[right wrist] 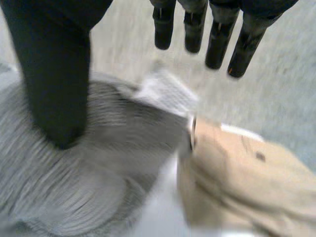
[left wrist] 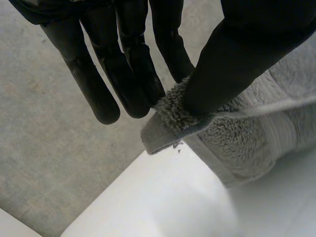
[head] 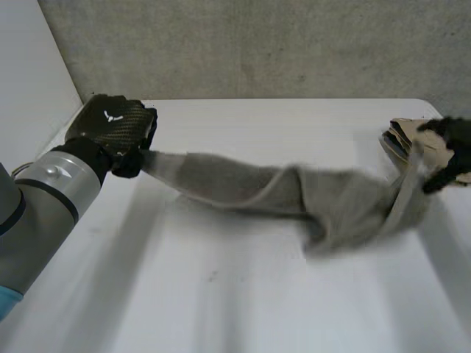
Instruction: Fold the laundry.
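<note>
One grey towel [head: 294, 195] is stretching across the tabletop [head: 221, 294] like a twisted rope. Its long axis is running side to side between my hands, and most of its bulk is bunching in a heap toward the right end.

My left hand [head: 114, 129] is gripping the left corner. In the left wrist view my thumb [left wrist: 217, 69] is pressing the fluffy corner against my straight fingers [left wrist: 131, 74], and that end is hanging clear of the tabletop.

My right hand [head: 450, 143] is sitting at the opposite end, where a strip of the towel's edge is rising toward it, but it is open and not actually gripping. A folded beige cloth [head: 408, 136] is lying just beside that hand, right by the towel's end.

I am judging the towel not yet spread, so the next move is calling for drawing the ends apart along that side-to-side line. The heap is lying much nearer my right hand, close enough to the beige cloth to risk snagging it.
</note>
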Tool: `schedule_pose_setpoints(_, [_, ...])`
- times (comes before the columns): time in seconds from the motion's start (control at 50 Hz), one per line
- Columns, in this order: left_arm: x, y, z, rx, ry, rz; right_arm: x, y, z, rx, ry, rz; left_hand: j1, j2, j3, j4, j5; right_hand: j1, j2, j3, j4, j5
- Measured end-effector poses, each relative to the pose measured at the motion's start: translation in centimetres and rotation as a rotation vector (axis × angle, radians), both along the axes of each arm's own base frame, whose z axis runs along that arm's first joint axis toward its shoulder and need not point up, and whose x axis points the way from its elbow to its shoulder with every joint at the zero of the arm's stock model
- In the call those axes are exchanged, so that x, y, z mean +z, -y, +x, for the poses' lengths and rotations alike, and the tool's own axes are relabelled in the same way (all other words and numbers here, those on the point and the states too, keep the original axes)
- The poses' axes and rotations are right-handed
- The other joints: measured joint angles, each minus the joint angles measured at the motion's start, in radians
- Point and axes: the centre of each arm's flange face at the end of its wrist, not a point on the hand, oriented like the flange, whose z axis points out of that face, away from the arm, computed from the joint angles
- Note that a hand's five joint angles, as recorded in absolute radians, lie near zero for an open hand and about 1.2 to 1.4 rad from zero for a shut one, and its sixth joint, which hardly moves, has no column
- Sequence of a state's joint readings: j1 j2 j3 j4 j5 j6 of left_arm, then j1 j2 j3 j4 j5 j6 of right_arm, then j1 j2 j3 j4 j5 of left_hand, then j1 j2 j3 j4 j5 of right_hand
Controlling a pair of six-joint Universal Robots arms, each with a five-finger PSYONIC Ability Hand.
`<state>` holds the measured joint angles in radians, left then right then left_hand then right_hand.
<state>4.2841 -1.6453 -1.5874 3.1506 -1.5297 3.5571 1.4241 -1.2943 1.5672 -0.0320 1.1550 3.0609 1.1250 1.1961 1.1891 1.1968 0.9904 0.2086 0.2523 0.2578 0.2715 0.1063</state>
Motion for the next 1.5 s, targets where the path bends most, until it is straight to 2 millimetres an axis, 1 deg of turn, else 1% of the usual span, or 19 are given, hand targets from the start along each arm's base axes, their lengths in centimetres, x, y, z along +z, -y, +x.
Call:
schedule_pose_setpoints(0.08, [-0.6, -0.3, 0.0, -0.005, 0.008, 0.017, -0.7, -0.9, 0.4, 0.067, -0.2, 0.052, 0.0, 0.0, 0.0, 0.002, 0.0, -0.006, -0.033, -0.045, -0.036, -0.044])
schedule_pose_setpoints(0.16, [-0.9, -0.5, -0.1, -0.011, 0.011, 0.026, 0.9, -2.6, 2.3, 0.15, -0.345, -0.002, 0.0, 0.0, 0.0, 0.003, 0.0, -0.006, -0.033, -0.045, -0.036, -0.044])
schedule_pose_setpoints(0.22, [-0.9, -0.6, -0.2, -0.014, 0.011, 0.025, 2.0, -3.5, 3.3, 0.179, -0.374, -0.04, 0.0, 0.0, 0.0, 0.003, 0.0, -0.006, -0.033, -0.045, -0.036, -0.044])
schedule_pose_setpoints(0.24, [-0.7, -0.6, -0.3, -0.017, 0.008, 0.019, 3.3, -4.9, 4.5, 0.206, -0.384, -0.083, 0.0, 0.0, 0.0, 0.003, 0.0, -0.006, -0.033, -0.045, -0.036, -0.044])
schedule_pose_setpoints(0.36, [0.5, -0.7, -0.6, -0.025, -0.008, -0.017, 5.1, -8.7, 6.5, 0.251, -0.337, -0.131, 0.0, 0.0, 0.0, 0.004, 0.0, -0.006, -0.033, -0.045, -0.036, -0.044])
schedule_pose_setpoints(0.44, [1.2, -0.7, -0.6, -0.025, -0.018, -0.038, 4.2, -11.8, 8.3, 0.317, -0.291, -0.092, 0.0, 0.0, 0.0, 0.004, 0.0, -0.006, -0.033, -0.045, -0.036, -0.044])
schedule_pose_setpoints(0.52, [1.4, -0.6, -0.6, -0.024, -0.022, -0.046, 1.8, -15.1, 9.9, 0.37, -0.209, 0.012, 0.0, 0.0, 0.0, 0.004, 0.0, -0.006, -0.033, -0.045, -0.036, -0.044])
schedule_pose_setpoints(0.6, [1.3, -0.6, -0.6, -0.023, -0.022, -0.044, -0.7, -16.9, 10.5, 0.361, -0.12, 0.101, 0.0, 0.0, 0.0, 0.004, 0.0, -0.006, -0.033, -0.045, -0.036, -0.044])
schedule_pose_setpoints(0.78, [1.2, -0.2, -0.6, -0.018, -0.044, -0.03, -5.9, -17.1, 11.0, 0.327, -0.054, 0.206, 0.0, 0.0, 0.0, 0.004, 0.0, 0.066, 0.073, 0.074, 0.05, 0.042])
schedule_pose_setpoints(1.0, [1.0, 0.1, -0.5, -0.009, -0.054, -0.023, -9.5, -15.9, 11.5, 0.351, -0.135, 0.229, 0.0, 0.0, 0.0, 0.004, 0.0, 0.263, 0.302, 0.294, 0.279, 0.246])
schedule_pose_setpoints(1.08, [1.0, 0.2, -0.4, -0.007, -0.054, -0.024, -10.4, -15.4, 11.6, 0.343, -0.169, 0.217, 0.0, 0.0, 0.0, 0.004, 0.0, 0.527, 0.609, 0.581, 0.565, 0.526])
schedule_pose_setpoints(1.12, [1.1, 0.2, -0.4, -0.006, -0.053, -0.025, -11.0, -14.8, 11.6, 0.321, -0.192, 0.199, 0.0, 0.0, 0.0, 0.004, 0.0, 0.765, 0.886, 0.876, 0.86, 0.827])
schedule_pose_setpoints(1.16, [1.1, 0.2, -0.4, -0.003, -0.054, -0.027, -11.0, -14.2, 11.5, 0.303, -0.209, 0.178, 0.0, 0.0, 0.0, 0.004, 0.0, 0.776, 0.916, 0.922, 0.909, 0.871])
schedule_pose_setpoints(1.22, [1.3, 0.3, -0.2, 0.003, -0.055, -0.032, -10.4, -13.6, 11.4, 0.288, -0.233, 0.139, 0.0, 0.0, 0.0, 0.004, 0.0, 0.776, 0.916, 0.924, 0.915, 0.872])
schedule_pose_setpoints(1.26, [1.5, 0.3, 0.0, 0.01, -0.056, -0.039, -8.6, -13.1, 11.4, 0.289, -0.262, 0.077, 0.0, 0.0, 0.0, 0.004, 0.0, 0.776, 0.916, 0.924, 0.916, 0.872])
schedule_pose_setpoints(1.28, [1.8, 0.3, 0.2, 0.016, -0.058, -0.046, -6.7, -12.9, 11.3, 0.294, -0.296, 0.02, 0.0, 0.0, 0.0, 0.004, 0.0, 0.776, 0.916, 0.924, 0.916, 0.873])
schedule_pose_setpoints(1.32, [2.1, 0.3, 0.3, 0.02, -0.06, -0.053, -5.3, -12.8, 11.2, 0.297, -0.322, -0.02, 0.0, 0.0, 0.0, 0.004, 0.0, 0.776, 0.916, 0.924, 0.916, 0.875])
schedule_pose_setpoints(1.4, [3.7, -0.1, 1.3, 0.042, -0.075, -0.096, 1.5, -12.7, 9.6, 0.322, -0.515, -0.137, 0.0, 0.0, 0.001, 0.004, 0.0, 0.776, 0.916, 0.924, 0.918, 0.879])
schedule_pose_setpoints(1.5, [4.9, -1.0, 2.5, 0.064, -0.07, -0.102, 6.0, -13.2, 7.4, 0.383, -0.699, -0.103, 0.0, 0.0, 0.001, 0.004, 0.0, 0.776, 0.916, 0.924, 0.918, 0.882])
